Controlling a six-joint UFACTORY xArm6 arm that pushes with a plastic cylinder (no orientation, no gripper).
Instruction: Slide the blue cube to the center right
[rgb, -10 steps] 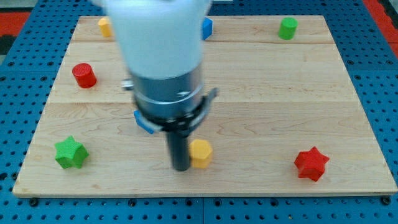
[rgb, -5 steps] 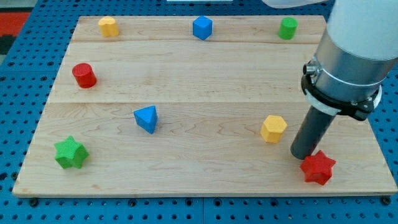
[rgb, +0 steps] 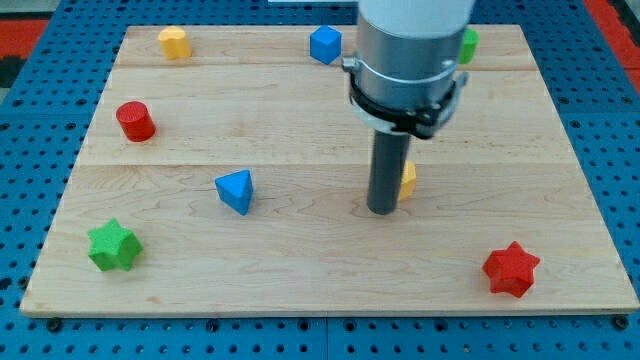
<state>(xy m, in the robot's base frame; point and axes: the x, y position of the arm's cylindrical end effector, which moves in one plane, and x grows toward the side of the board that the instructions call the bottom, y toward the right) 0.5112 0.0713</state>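
Camera view, my tip far below blue cube

On the wooden bench, a yellow block sits at the view's top left corner, with a red cylinder below it near the left edge. A green star lies at the bottom left and a red star at the bottom right. A blue triangular block rests left of centre. A second yellow block shows only partly near the middle, and a green block peeks out at the top right.
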